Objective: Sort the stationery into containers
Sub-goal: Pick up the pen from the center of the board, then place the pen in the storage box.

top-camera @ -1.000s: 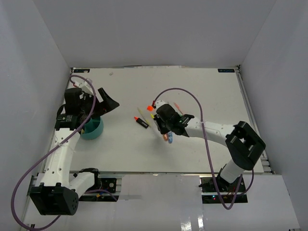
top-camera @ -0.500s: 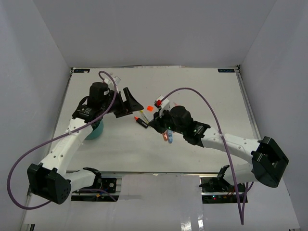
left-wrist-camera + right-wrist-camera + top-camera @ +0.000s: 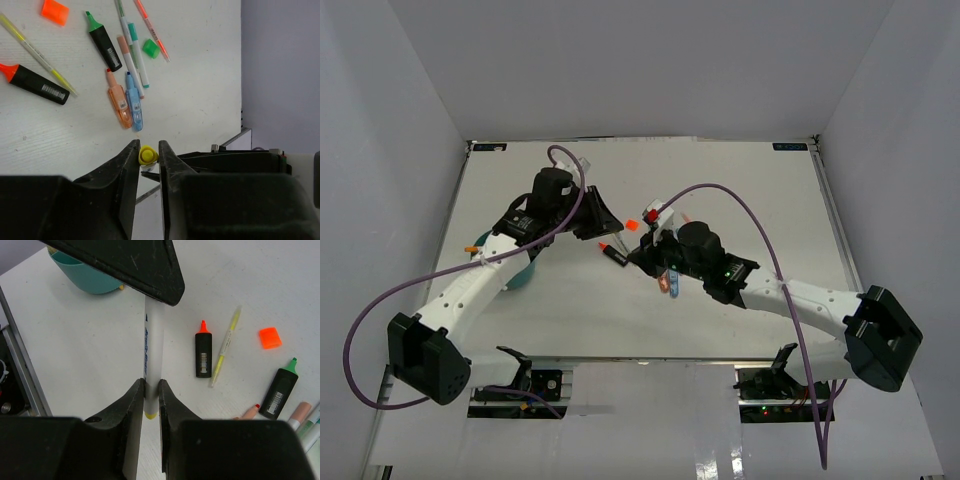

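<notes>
A white marker (image 3: 151, 350) with a yellow cap (image 3: 148, 155) hangs above the table between both arms. My right gripper (image 3: 151, 390) is shut on its lower end. My left gripper (image 3: 148, 150) is closing its jaws round the yellow cap. In the top view the two grippers meet at mid-table, left gripper (image 3: 608, 226) and right gripper (image 3: 645, 252). The teal tub (image 3: 87, 272) stands to the left, partly under the left arm (image 3: 525, 272). Black markers with an orange cap (image 3: 36, 83) and a green cap (image 3: 103, 41) lie on the table.
Loose on the table lie a yellow pen (image 3: 37, 55), an orange square (image 3: 55, 11), a green square (image 3: 150, 48), several thin pens (image 3: 132, 50) and short orange and blue items (image 3: 126, 102). A small orange piece (image 3: 472, 247) sticks out over the teal tub's rim.
My left arm swung from above the teal tub to the right gripper. Its jaws went from wide open to nearly closed round the marker's yellow cap. The right gripper kept its hold.
</notes>
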Robot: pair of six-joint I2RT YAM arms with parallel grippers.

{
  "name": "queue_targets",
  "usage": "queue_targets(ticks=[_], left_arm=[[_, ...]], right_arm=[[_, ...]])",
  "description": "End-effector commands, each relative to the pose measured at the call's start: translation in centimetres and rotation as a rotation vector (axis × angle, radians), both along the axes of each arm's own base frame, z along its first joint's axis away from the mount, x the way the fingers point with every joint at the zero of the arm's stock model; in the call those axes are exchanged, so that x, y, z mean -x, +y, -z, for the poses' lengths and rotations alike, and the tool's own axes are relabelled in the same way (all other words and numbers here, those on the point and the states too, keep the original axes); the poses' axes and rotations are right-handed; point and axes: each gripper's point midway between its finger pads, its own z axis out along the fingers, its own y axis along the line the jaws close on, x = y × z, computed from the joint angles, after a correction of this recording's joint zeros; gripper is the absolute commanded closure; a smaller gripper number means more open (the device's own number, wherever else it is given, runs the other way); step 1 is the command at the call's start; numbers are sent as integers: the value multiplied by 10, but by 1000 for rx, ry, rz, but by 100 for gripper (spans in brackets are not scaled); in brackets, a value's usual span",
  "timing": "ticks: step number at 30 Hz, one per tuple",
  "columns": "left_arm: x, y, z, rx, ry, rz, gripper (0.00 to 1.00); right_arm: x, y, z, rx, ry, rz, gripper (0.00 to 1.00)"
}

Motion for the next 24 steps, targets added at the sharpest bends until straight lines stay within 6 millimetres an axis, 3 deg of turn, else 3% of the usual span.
queue_targets(ticks=[1,4,7,8,10,11,13,14,16,20,21,23,24], left_arm=[[-7,-1,-23,15,-68,-20,70],[-9,0,-24,11,-79,-26,83],[-10,3,-25,1,-94,-34,92],[-11,5,-25,-12,-103,-48,92],[-16,15,-27,-43,-131,-96,93],[-18,20,-28,-58,-145,-120,94],[-23,35,-30,-103,-181,-185,96],[-31,53,-34,-158,-232,-266,98],[-38,81,-34,-214,-258,-367,99],[-45,162,-54,-294,-350,-650,100],[-50,196,-61,-316,-381,-766,100],[-46,230,-56,-346,-394,-867,100],[-41,257,-61,-370,-411,-956,100]], right_arm=[[-1,2,-25,-69,-68,-4,91],[-1,2,-24,-66,-69,0,90],[-1,2,-25,-70,-69,2,79],[-2,1,-26,-71,-69,6,64],[-2,-1,-25,-69,-65,17,47],[-3,-3,-25,-68,-64,24,28],[-4,-7,-27,-67,-67,43,13],[-3,-9,-25,-62,-65,43,2],[-6,-16,-27,-58,-75,78,10],[-5,-28,-25,-54,-84,104,10],[-6,-32,-28,-61,-92,115,10],[-6,-37,-26,-57,-92,122,10],[-5,-40,-25,-56,-94,125,10]])
